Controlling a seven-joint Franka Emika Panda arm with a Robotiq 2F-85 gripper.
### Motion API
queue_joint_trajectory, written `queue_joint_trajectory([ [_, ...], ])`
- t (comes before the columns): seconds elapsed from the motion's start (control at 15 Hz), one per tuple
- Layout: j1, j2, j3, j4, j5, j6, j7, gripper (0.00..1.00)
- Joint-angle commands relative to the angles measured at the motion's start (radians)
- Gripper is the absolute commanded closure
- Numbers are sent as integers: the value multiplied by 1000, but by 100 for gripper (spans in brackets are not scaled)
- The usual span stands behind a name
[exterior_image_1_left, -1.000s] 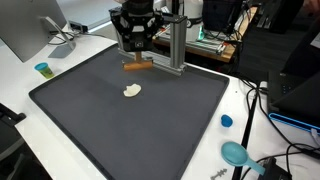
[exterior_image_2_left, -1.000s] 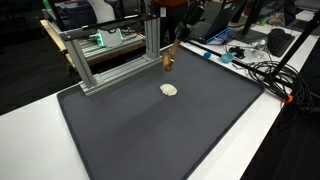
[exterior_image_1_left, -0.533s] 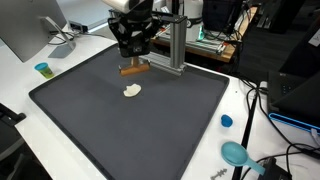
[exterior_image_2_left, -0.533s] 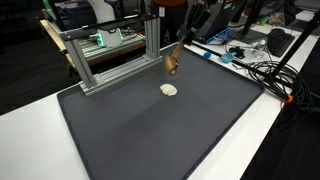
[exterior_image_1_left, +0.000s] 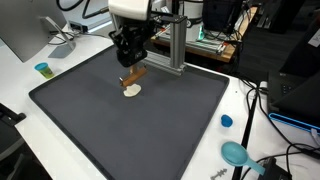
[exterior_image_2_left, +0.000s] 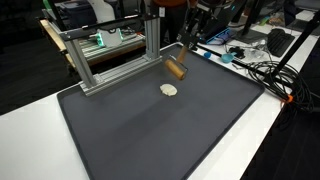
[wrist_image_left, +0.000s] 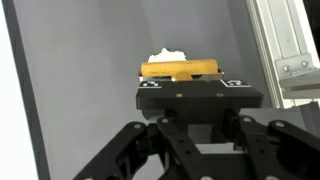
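Between the fingertips of the gripper (wrist_image_left: 180, 82), clamped by its handle: a brown roller (wrist_image_left: 180, 70). Jaws closed on the handle, the roller lying crosswise just beyond the fingertips in the wrist view. Just past the roller, peeking over its far edge, a small white lump (wrist_image_left: 168, 57) lying on a dark mat (wrist_image_left: 90, 90).

Seen in both exterior views too: gripper (exterior_image_1_left: 133, 68) tilted over the rear part of the mat, roller (exterior_image_1_left: 134, 77) slanted and seemingly held off the surface, lump (exterior_image_1_left: 132, 91) resting on the mat right under its lower end. From that angle, impossible to tell whether roller and lump touch; in an exterior view from across the table, roller (exterior_image_2_left: 176, 68) clearly apart from the lump (exterior_image_2_left: 169, 90), which sits a little nearer the camera.

Close behind the gripper, at the rear edge of the mat, a metal frame (exterior_image_1_left: 175, 45) of upright and crosswise bars. Around the mat, a white table (exterior_image_1_left: 30, 95). On it, well apart from the gripper: a small blue cup (exterior_image_1_left: 42, 69) beside a monitor (exterior_image_1_left: 25, 30), a blue cap (exterior_image_1_left: 226, 121) at the opposite edge of the mat, and a teal round thing (exterior_image_1_left: 235, 153) nearer the front corner, among loose cables (exterior_image_1_left: 262, 100).
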Motion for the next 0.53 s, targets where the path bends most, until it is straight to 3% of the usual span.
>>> queue_joint_trajectory([
  [0.0,-10,1,-1,-6,8,34,-52,79],
  [0.07,-17,3,-3,-10,9,50,-65,54],
  [0.2,-16,9,-4,-10,9,50,-60,54],
  [0.27,-14,10,-4,-10,9,50,-57,79],
  [0.47,-34,-50,3,-128,8,130,-95,79],
])
